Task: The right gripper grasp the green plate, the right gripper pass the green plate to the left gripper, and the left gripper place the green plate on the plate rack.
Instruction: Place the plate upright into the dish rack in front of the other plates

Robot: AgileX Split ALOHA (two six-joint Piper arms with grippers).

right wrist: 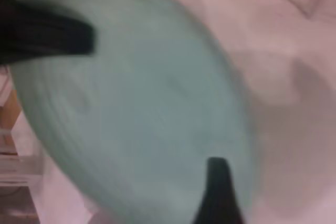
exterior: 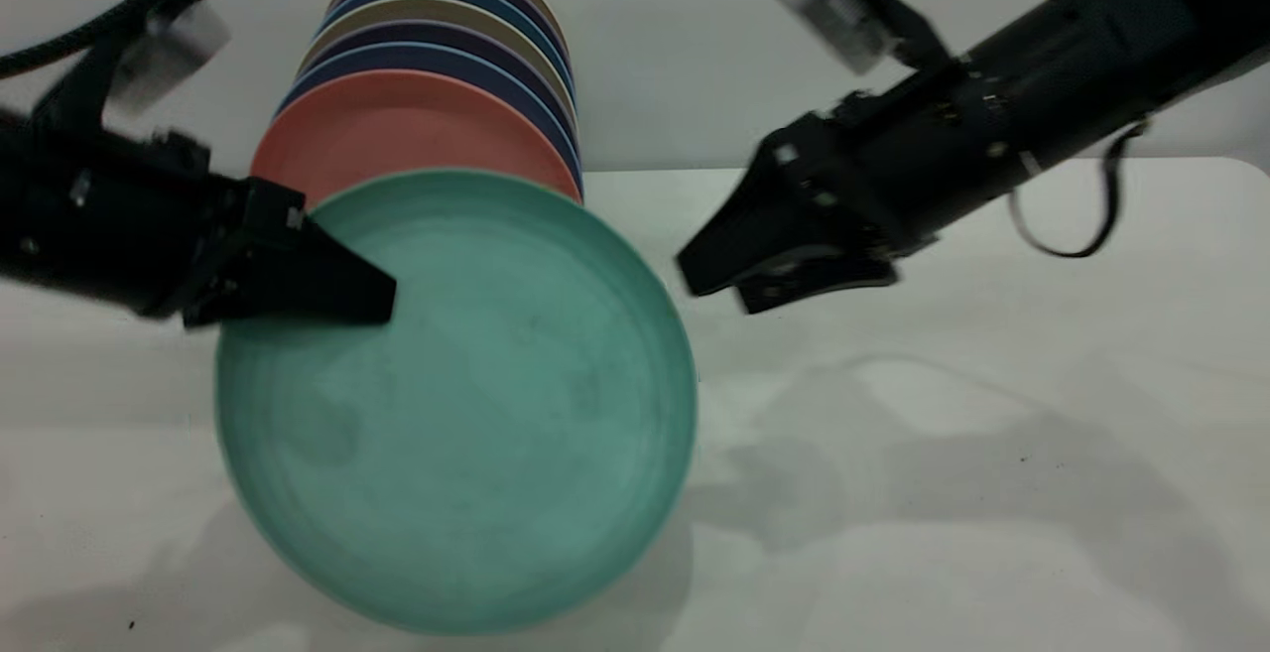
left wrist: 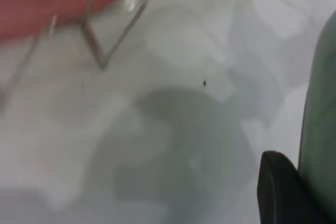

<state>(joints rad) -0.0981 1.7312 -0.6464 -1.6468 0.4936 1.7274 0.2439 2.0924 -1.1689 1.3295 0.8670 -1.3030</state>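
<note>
The green plate (exterior: 476,414) hangs upright and tilted above the table, facing the exterior camera. My left gripper (exterior: 389,303) is shut on its upper left rim, one finger lying across the plate's face. In the left wrist view one finger (left wrist: 281,187) presses against the plate's edge (left wrist: 321,103). My right gripper (exterior: 716,287) is open, just off the plate's right rim and apart from it. The right wrist view shows the plate (right wrist: 147,103), one own finger (right wrist: 218,187) and the left gripper (right wrist: 79,38) on the far rim. The plate rack's wire loops (left wrist: 100,51) show below the left gripper.
A row of upright plates stands behind the green plate, with a salmon-pink plate (exterior: 397,126) foremost, then blue and tan ones (exterior: 446,7). The white table (exterior: 943,434) stretches to the right, with its rounded corner at the far right.
</note>
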